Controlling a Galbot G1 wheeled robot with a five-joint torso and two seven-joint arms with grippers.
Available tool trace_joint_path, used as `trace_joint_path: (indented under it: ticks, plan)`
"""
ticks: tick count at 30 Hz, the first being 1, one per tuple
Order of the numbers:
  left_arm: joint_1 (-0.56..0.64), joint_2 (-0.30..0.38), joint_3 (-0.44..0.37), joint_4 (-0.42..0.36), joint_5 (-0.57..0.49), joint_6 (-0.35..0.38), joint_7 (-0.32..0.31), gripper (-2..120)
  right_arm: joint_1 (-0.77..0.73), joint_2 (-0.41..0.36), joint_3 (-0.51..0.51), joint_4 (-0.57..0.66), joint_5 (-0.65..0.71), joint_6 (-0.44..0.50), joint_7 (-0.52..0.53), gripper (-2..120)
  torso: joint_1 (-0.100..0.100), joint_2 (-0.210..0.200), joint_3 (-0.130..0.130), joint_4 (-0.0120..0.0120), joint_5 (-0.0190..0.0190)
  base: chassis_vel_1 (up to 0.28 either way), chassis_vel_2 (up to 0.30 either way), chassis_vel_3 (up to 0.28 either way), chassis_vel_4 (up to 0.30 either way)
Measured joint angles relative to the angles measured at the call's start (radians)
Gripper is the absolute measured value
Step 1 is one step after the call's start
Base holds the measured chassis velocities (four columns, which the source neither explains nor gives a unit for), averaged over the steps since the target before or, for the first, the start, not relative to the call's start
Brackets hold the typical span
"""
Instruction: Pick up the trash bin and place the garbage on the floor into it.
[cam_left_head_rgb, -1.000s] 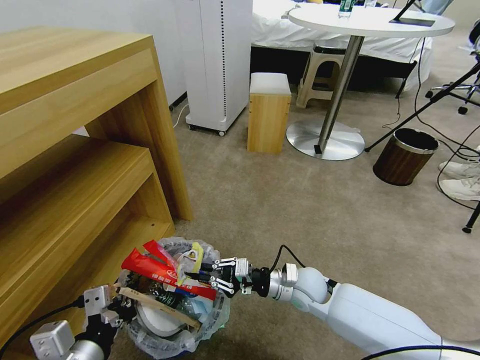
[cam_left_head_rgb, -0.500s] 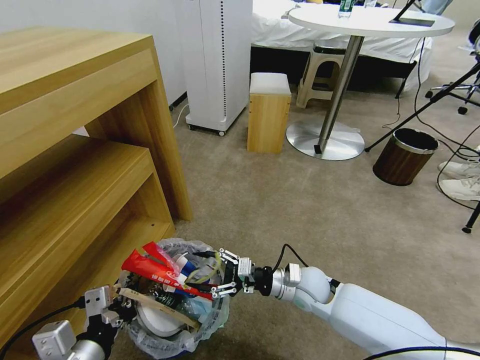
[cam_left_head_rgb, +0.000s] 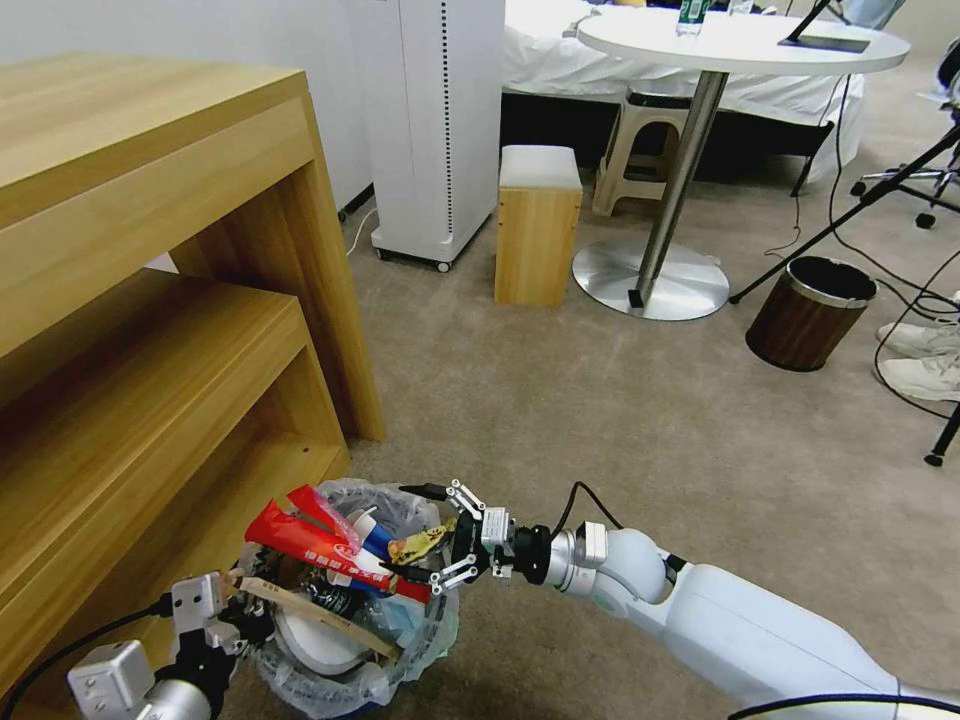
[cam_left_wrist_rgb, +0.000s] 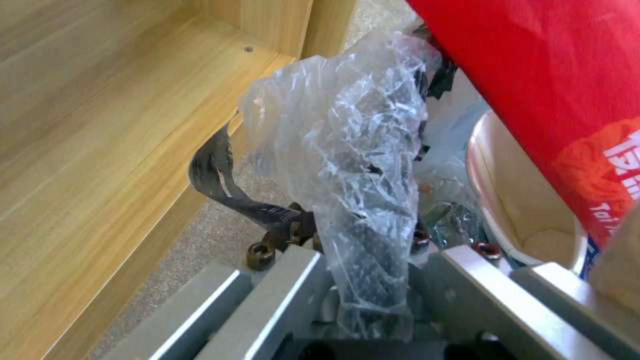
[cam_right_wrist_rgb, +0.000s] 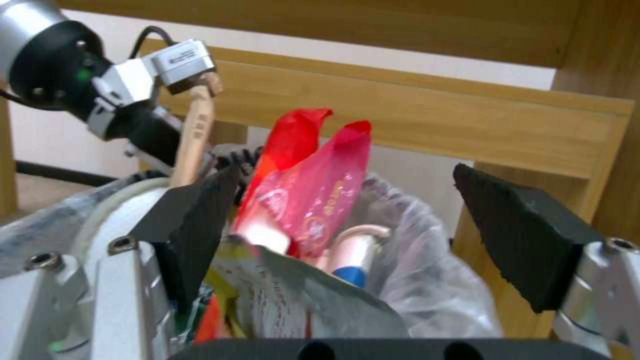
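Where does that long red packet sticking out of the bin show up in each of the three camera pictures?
Head view: red packet slants across the trash bin top.
Left wrist view: fills the upper corner, beside the bag-covered rim.
Right wrist view: stands upright between the right gripper pads.
Shared landmark: the wooden shelf.

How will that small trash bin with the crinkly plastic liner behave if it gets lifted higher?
The small trash bin with the crinkly plastic liner is probably top-heavy: red packets and a wooden stick poke above its rim. The left gripper pinches thin liner film at the rim, which may slip or stretch. The right gripper is open over it.
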Motion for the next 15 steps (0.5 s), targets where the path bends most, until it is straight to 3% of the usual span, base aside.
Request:
trace_joint_path:
  ticks: [15]
  plan:
    - [-0.007,0.023,0.006,0.019,-0.008,0.007,0.004,1,-0.011,0.022,0.025,-0.032,-0.022,0.012,0.042,70,0.0,0.0,0.0,0.0,0.0,0.0,0.0,0.0,0.0]
